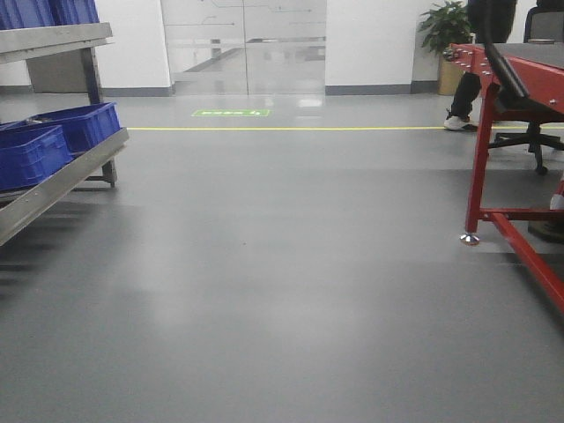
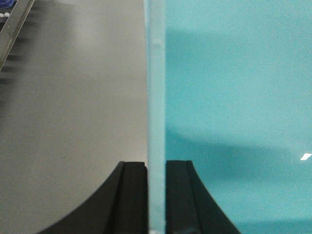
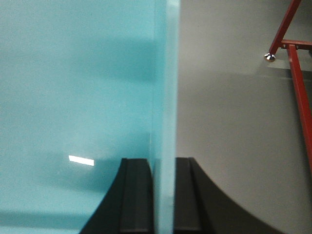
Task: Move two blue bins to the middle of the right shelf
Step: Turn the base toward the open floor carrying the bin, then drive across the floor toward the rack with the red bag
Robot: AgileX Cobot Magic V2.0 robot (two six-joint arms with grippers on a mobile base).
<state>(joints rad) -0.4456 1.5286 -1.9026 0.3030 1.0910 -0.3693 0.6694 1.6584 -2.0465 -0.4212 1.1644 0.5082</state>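
Grey floor (image 1: 264,264), left pincer (image 2: 156,195), right pincer (image 3: 163,195) clamping forward-running bin (image 2: 234,97) walls

This is an industrial workshop. A yellow line (image 1: 291,129) crosses the grey floor (image 1: 264,291) before the glass doors (image 1: 244,44). Left of them stands a steel rack (image 1: 62,181) of dark blue crates (image 1: 31,154), right of them a red metal frame (image 1: 480,150).

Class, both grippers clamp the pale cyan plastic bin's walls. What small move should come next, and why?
Probably turn rightward toward the red metal frame, grips shut: the left gripper and right gripper each clamp a wall of the pale cyan plastic bin, and only grey floor lies ahead.
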